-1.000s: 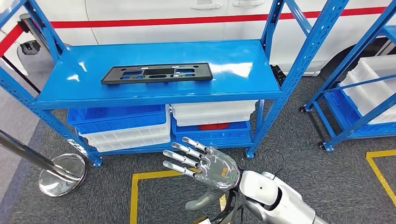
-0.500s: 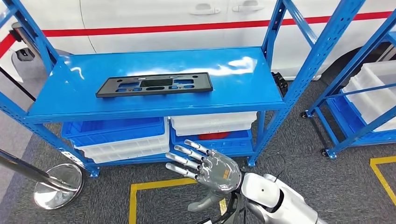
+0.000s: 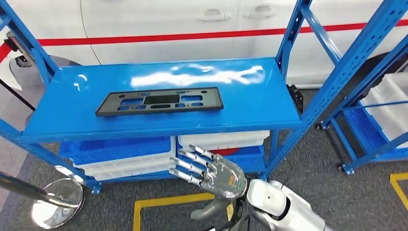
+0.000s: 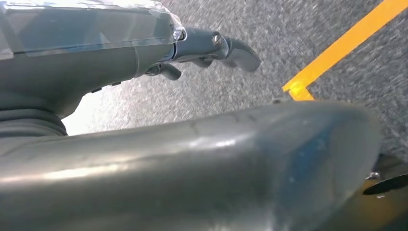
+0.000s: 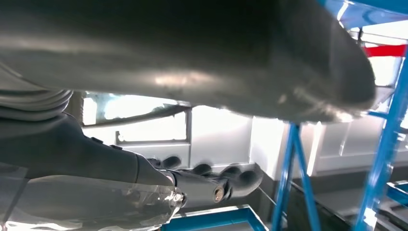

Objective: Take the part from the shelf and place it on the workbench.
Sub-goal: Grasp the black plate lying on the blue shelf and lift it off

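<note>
Chrome is seen at the far left of the head view, where a round stand base [image 3: 52,208] sits on the grey carpet beside the rack's foot. Blue steel makes up the rack, and on its top shelf [image 3: 250,98] the part [image 3: 160,101], a flat black panel with cutouts, is laid lengthwise, left of centre and near the front edge, touched by nothing. Blue and white bins [image 3: 120,154] are stacked on the level below. A yellow floor line [image 3: 163,202] is marked in front of the rack. The right hand [image 3: 211,173] is raised below the shelf's front edge, well apart from the part, with fingers spread and nothing held. Behind the rack a white car [image 3: 159,21] with a red stripe is parked. In the left wrist view the left hand [image 4: 207,48] is seen over the carpet with fingers open, and nothing is seen in it. A second rack [image 3: 380,120] with white bins stands at the far right.
</note>
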